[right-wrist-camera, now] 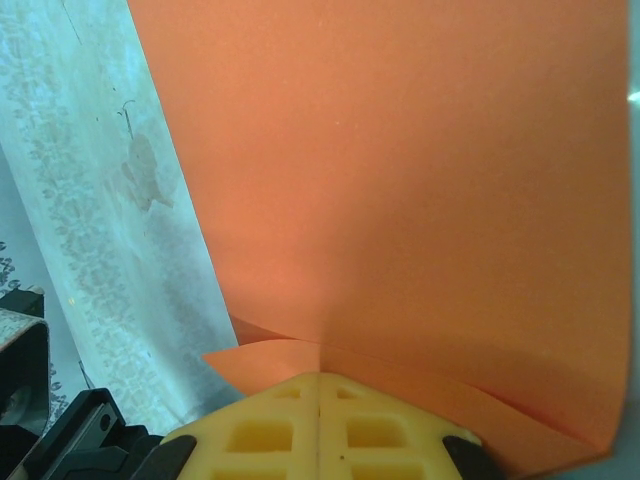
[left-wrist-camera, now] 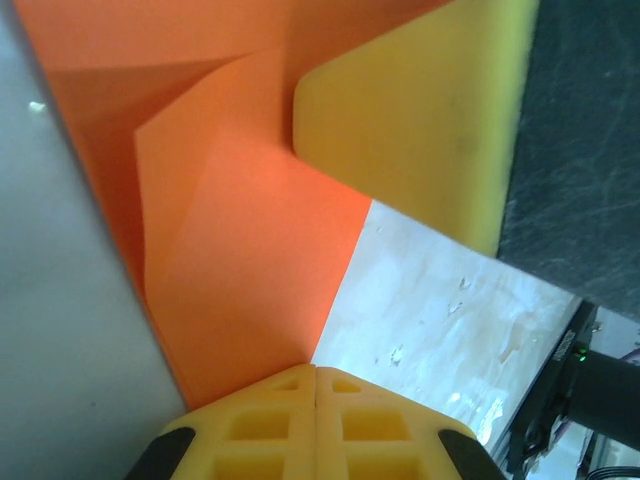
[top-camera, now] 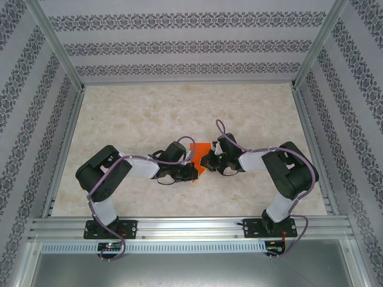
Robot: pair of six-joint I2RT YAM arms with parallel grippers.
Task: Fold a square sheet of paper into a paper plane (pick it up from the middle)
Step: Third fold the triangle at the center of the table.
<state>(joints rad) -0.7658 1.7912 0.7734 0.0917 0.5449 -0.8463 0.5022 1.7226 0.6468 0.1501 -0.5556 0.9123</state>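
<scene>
We start with the table (top-camera: 179,107), pale and marbled, fenced by patterned walls. Over its near middle the left arm (top-camera: 108,173) and right arm (top-camera: 287,170) bend inward until their wrists almost meet. Between them on the table lies the orange sheet of paper (left-wrist-camera: 250,230), small in the overhead view and partly hidden by the wrists.

The left gripper (left-wrist-camera: 316,372) has its yellow jaws pressed together on one corner of the sheet. The right gripper (right-wrist-camera: 320,378) is likewise clamped on an edge, where a thin second layer peeks out beside the fingertips.

We judge the folding to be under way. The left wrist view shows angled creases and an overlapping flap (left-wrist-camera: 180,110), so some folds are in. No narrow pointed dart with a centre crease has taken shape yet, so the later folds seem to remain.

As for containers, the sheet lies in none; the table top carries it.
</scene>
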